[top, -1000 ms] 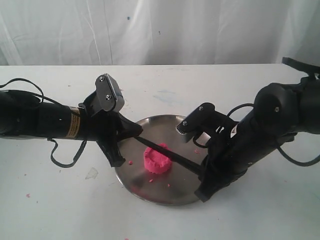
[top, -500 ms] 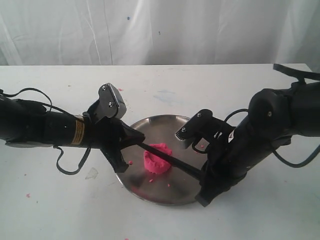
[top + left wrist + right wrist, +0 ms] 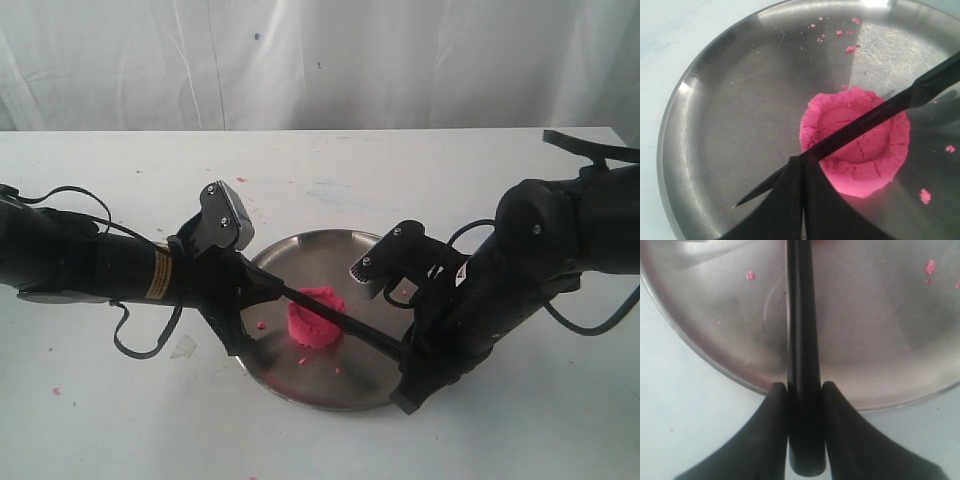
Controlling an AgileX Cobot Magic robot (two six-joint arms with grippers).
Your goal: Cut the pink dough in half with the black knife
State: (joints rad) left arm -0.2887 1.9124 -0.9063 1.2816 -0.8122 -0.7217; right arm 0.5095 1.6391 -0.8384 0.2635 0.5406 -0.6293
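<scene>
Lying across the pink dough (image 3: 856,141), the black knife (image 3: 865,122) is gripped at one end.
Handle clamped in right gripper (image 3: 802,390) jaws, blade touched from above by shut left gripper (image 3: 801,165) jaws; dough sits mid-plate (image 3: 300,385).

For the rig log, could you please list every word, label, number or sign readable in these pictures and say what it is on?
Nothing can be read.
The yellow label on the left arm carries dark print, but it is too small and blurred to make out.
The steel plate, the pink dough and the black knife show no text.
</scene>
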